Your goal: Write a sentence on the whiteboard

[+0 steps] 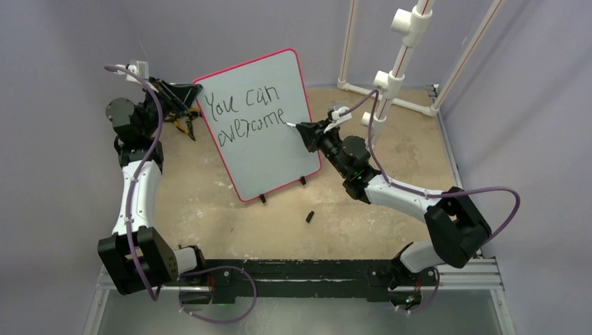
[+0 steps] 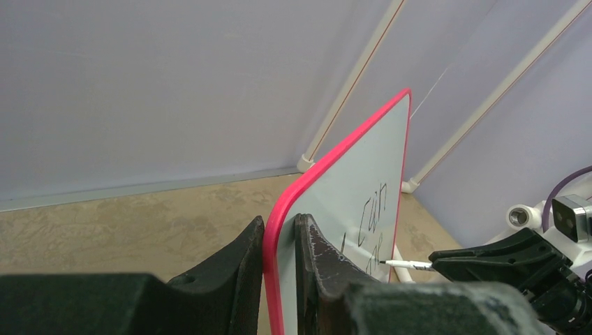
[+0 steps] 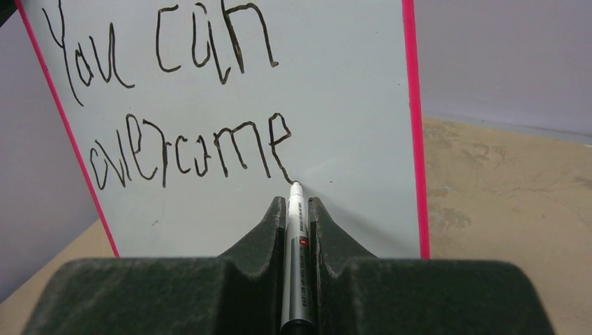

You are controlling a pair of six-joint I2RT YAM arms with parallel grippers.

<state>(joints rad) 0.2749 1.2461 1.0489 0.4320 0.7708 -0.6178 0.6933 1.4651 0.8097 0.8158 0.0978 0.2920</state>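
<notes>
The whiteboard (image 1: 279,150) with a red-pink rim stands tilted on small black feet in the top view. The sentence (image 1: 248,115) reads "You can" over "overcome" in black marker; it also shows in the right wrist view (image 3: 188,150). My left gripper (image 1: 196,93) is shut on the whiteboard's upper left edge (image 2: 279,223), one jaw on each face. My right gripper (image 1: 301,130) is shut on a white marker (image 3: 296,230). The marker's tip touches the board at the tail of the last "e". The marker also shows in the left wrist view (image 2: 408,264).
A small black marker cap (image 1: 309,216) lies on the tan table in front of the board. A white PVC pipe frame (image 1: 391,77) stands at the back right. Purple walls close in the area.
</notes>
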